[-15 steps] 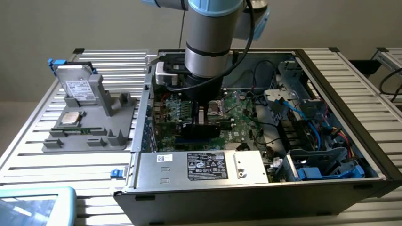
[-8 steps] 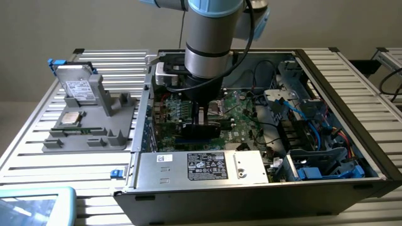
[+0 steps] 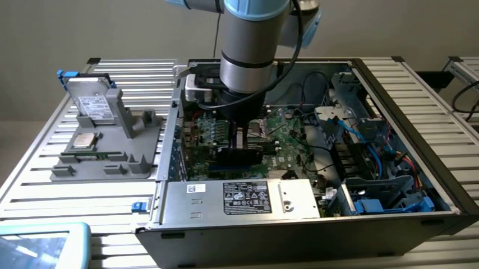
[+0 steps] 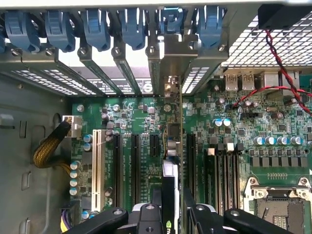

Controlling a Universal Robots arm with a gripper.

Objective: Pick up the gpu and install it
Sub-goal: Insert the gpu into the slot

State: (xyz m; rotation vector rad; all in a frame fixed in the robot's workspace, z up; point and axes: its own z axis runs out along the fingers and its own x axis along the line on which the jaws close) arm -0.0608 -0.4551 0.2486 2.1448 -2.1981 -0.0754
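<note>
The gpu (image 4: 174, 146) stands on edge over the green motherboard (image 4: 234, 122), with its silvery bracket (image 4: 171, 58) against the case's rear slot openings. My gripper (image 4: 171, 217) is shut on the card, one black finger (image 4: 146, 217) on each side of it. In the exterior view the gripper (image 3: 243, 137) reaches down into the open computer case (image 3: 419, 185), and the gpu (image 3: 238, 156) shows as a dark card low over the motherboard (image 3: 292, 134). Whether the card's edge sits in a slot is hidden.
Black expansion slots (image 4: 135, 161) and a white slot (image 4: 97, 161) lie beside the card. Blue slot latches (image 4: 97, 27) line the rear. A power supply (image 3: 247, 199) lies along the case's near edge; blue cables (image 3: 374, 140) run at the exterior view's right. A grey fixture (image 3: 112, 154) holds a hard drive (image 3: 96, 103).
</note>
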